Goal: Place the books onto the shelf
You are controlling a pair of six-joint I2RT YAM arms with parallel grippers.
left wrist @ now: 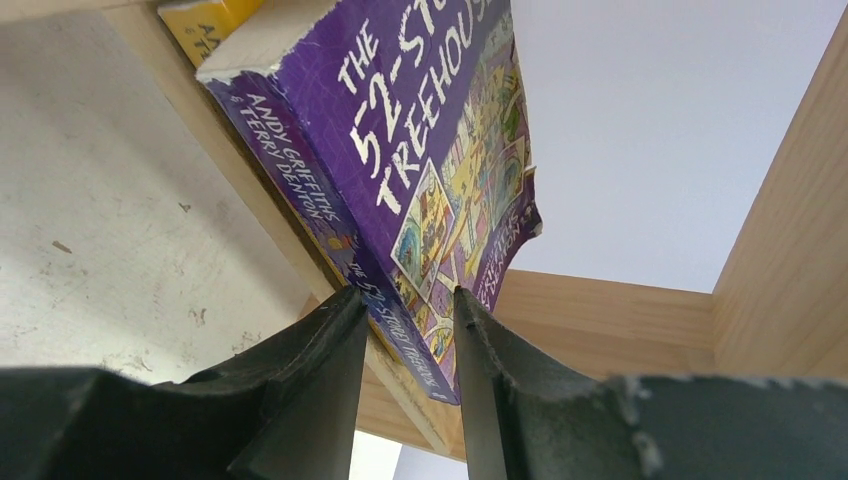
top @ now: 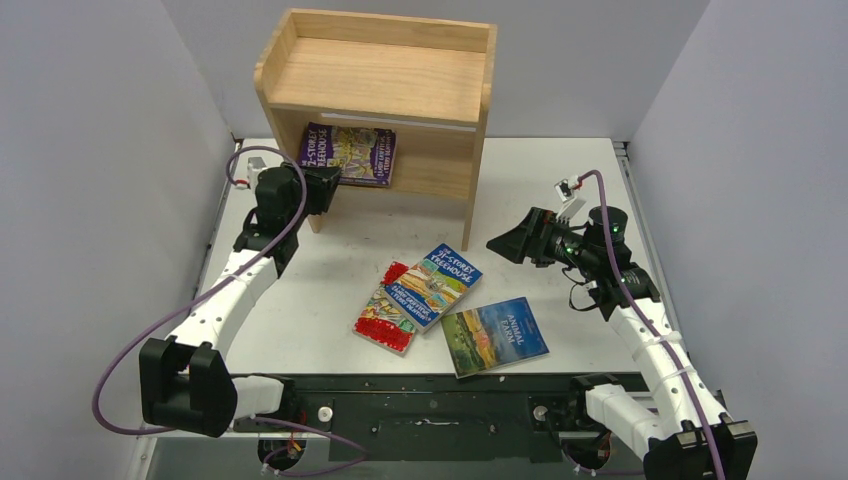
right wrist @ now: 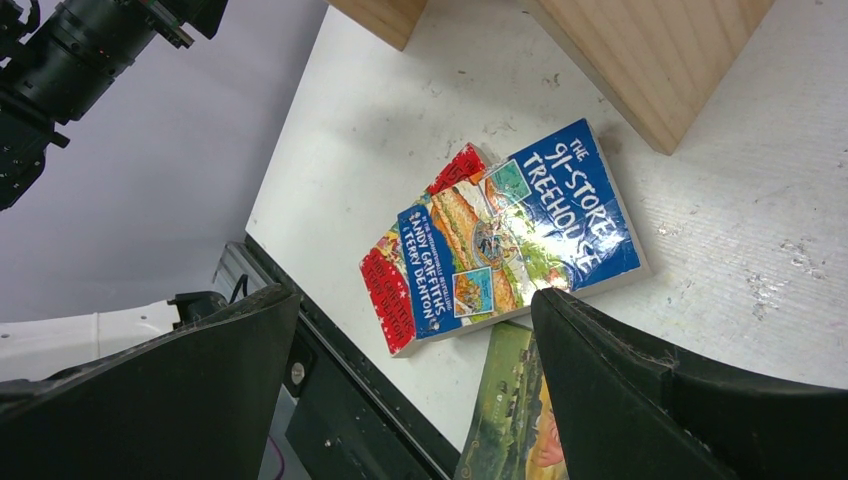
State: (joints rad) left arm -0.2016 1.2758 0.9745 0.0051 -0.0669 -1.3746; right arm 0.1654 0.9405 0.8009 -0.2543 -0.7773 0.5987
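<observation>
Holding the left gripper at the purple book (left wrist: 420,130) inside the shelf (top: 478,170), upper centre of the overhead view. Holding the right gripper (right wrist: 415,295) released, jaws wide, above the blue book (right wrist: 540,210) lying on the red-bordered book (right wrist: 385,285), frame centre.

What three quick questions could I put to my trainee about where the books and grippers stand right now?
1. Which colour is the book that the left gripper is at? A blue, B purple, C red-bordered.
2. True or false: the right gripper holds a book.
3. Fill in: ___ books lie on the table.

Key
1. B: the purple book, lying on the inner board of the shelf.
2. False: its jaws stand wide open above the blue book, with nothing between them.
3. Three: the blue book lies over the red-bordered book, and Animal Farm is next to them.
</observation>
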